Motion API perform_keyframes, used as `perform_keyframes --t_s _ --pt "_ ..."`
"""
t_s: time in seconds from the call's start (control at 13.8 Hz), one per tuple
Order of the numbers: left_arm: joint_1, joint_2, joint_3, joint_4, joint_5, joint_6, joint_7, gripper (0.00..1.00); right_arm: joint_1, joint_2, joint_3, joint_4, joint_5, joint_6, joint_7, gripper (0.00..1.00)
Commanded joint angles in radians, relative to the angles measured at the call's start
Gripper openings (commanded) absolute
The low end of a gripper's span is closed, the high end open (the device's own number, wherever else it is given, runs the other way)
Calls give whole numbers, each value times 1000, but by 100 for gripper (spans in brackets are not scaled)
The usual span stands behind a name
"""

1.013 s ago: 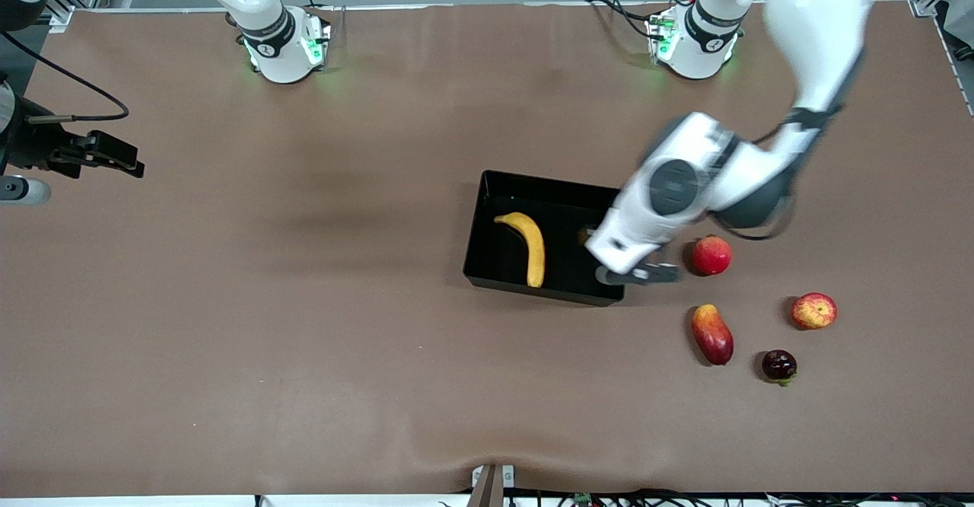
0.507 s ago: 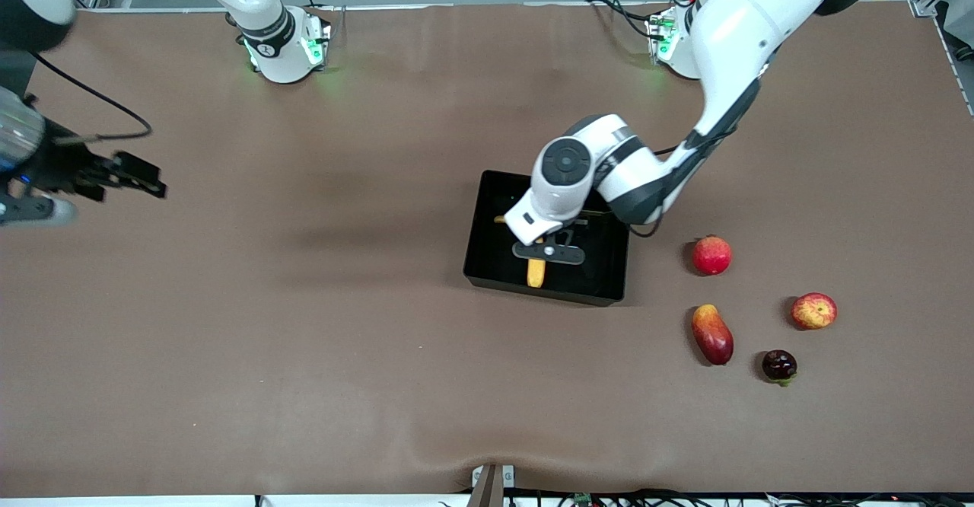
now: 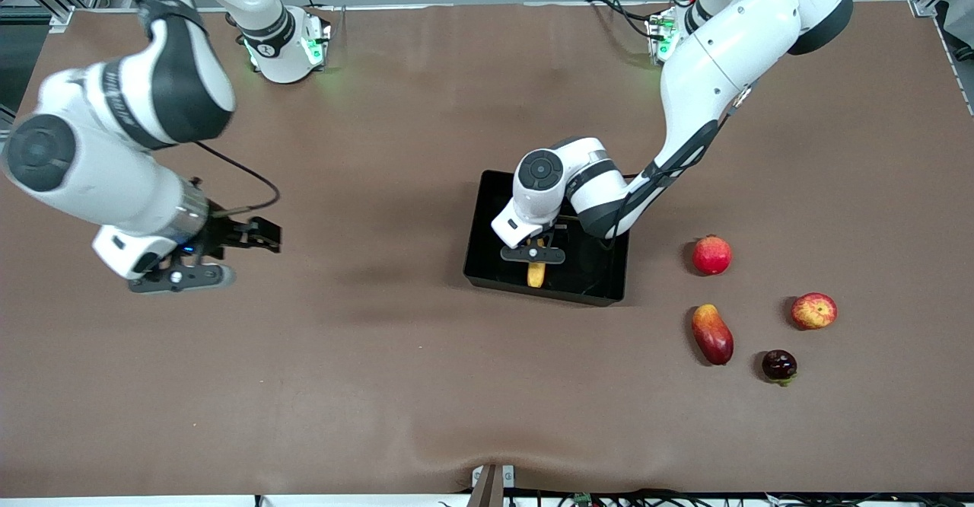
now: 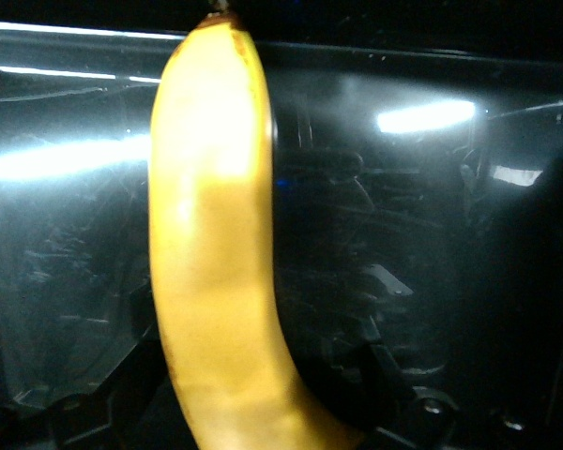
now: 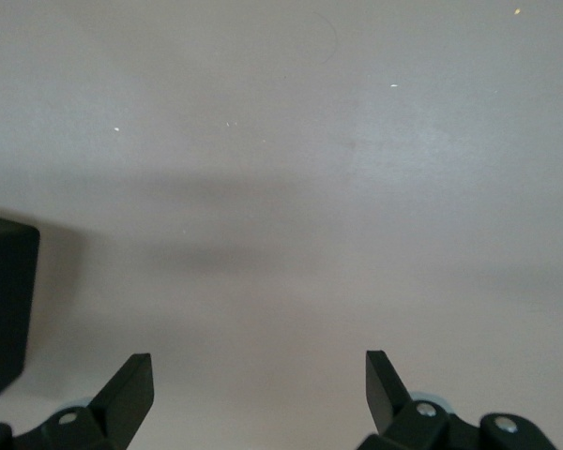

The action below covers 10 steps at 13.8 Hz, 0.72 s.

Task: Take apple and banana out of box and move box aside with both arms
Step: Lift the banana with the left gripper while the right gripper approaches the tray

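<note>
The left claw (image 3: pixel 533 254) has dropped into the box (image 3: pixel 487 187) straight over the banana (image 3: pixel 536 272), whether gripping I can't tell; the right claw (image 3: pixel 179 279), spread wide, has swung in over bare table. Apple (image 3: pixel 813 310) already out.

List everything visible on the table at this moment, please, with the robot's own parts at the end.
box: one, glossy black, mid-table.
banana: one, yellow, in the box under the left gripper.
apple: one, red mottled with yellow, on the table toward the left arm's end.
red round fruit: one, beside the box.
mango-like fruit: one, red and yellow, nearer the front camera than the red round fruit.
dark fruit: one, dark red, nearest the front camera.
table: one, brown.
left gripper: down in the box, over the banana.
right gripper: open, over bare table toward the right arm's end.
</note>
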Motion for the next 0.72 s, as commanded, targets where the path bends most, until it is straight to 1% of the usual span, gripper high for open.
perform_keyframes --t_s 0.0,0.07,0.29,0.51,0.65 --pt "-13 1 2 11 26 6 -30 17 1 8 -6 28 1 -13 31 100" --pt "-13 1 2 12 25 6 -33 0 13 17 -6 28 -4 -13 31 100" --pt "-16 -23 1 20 26 -5 -15 0 25 22 -6 28 -5 -14 31 100" --pt "-8 -65 -7 23 26 -31 -2 0 27 33 -6 28 -5 -11 31 100" --pt "3 -109 -13 23 25 -43 4 0 27 40 -6 30 -5 10 31 100"
